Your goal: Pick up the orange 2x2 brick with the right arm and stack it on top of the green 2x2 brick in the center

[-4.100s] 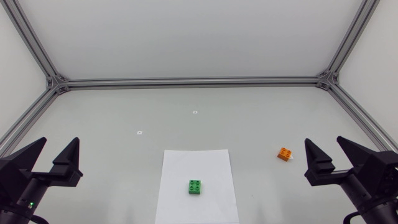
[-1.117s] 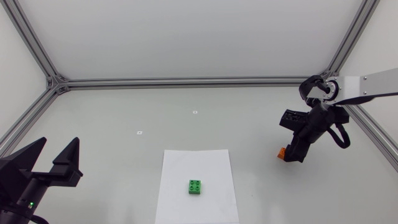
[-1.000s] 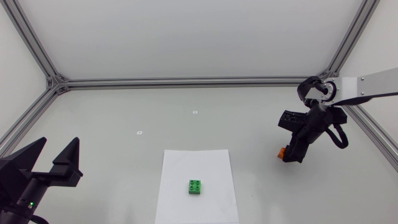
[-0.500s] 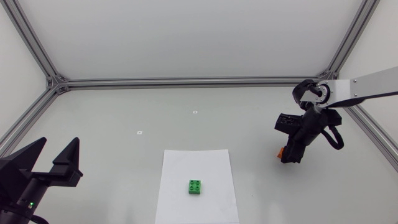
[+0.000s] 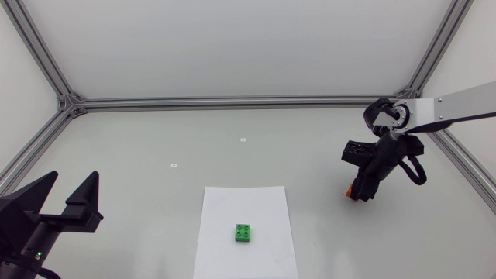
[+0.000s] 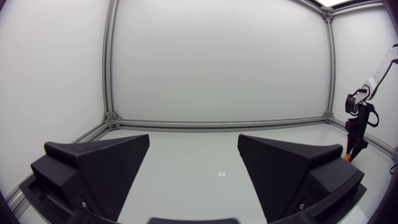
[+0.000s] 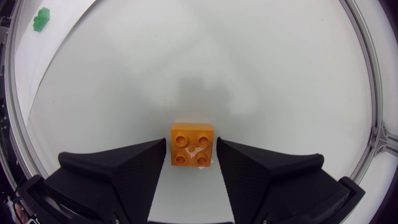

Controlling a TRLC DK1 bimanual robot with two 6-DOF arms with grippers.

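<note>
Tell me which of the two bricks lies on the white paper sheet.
The green brick: it sits on the white sheet. The orange brick rests on the bare table, at the right pincer.

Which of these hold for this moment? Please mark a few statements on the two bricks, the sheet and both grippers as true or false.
1. The green 2x2 brick lies on the white paper sheet. True.
2. The orange 2x2 brick is stacked on the green 2x2 brick. False: it lies on the table, off the sheet and well apart from the green one, with the right gripper at it.
3. The left gripper has its jaws open and holds nothing. True.
4. The right gripper is above the white paper sheet. False: it is over bare table, beside the sheet on my right side.
</note>
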